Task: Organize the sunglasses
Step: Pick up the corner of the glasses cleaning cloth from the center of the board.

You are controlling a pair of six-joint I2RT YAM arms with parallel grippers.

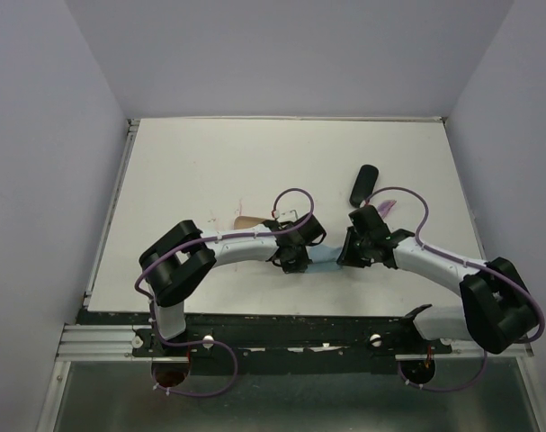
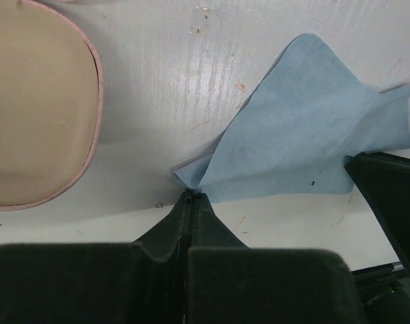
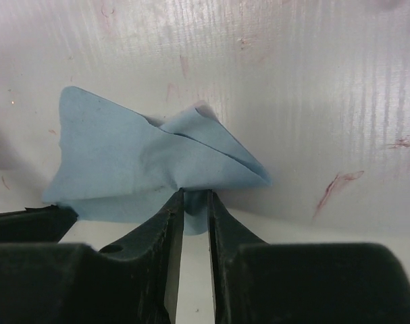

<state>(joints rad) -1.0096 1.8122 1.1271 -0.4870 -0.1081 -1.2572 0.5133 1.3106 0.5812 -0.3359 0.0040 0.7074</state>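
On the white table [image 1: 255, 162], left end effector [image 2: 191, 196] and right end effector [image 3: 194, 198] pinch cloth [image 2: 306, 128].

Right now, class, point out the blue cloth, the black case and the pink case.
blue cloth [image 2: 306, 128], left wrist view, its flat middle.
black case [image 1: 363, 184], top external view, its middle.
pink case [image 2: 99, 94], left wrist view, its rim.

- Cloth [image 2: 306, 128]: plain light blue, no pattern.
- Pink case [image 2: 36, 101]: tan face, pink rim.
- Black case [image 1: 363, 184]: solid black.
- Sunglasses [image 1: 387, 207]: translucent pale pink-purple.
- Table [image 1: 255, 162]: white, faint reddish scuffs.
- Left gripper [image 2: 194, 196], right gripper [image 3: 194, 199]: black.
- Arms [image 1: 241, 241]: pale grey links, black joints.
- Cables [image 1: 295, 192]: purple.
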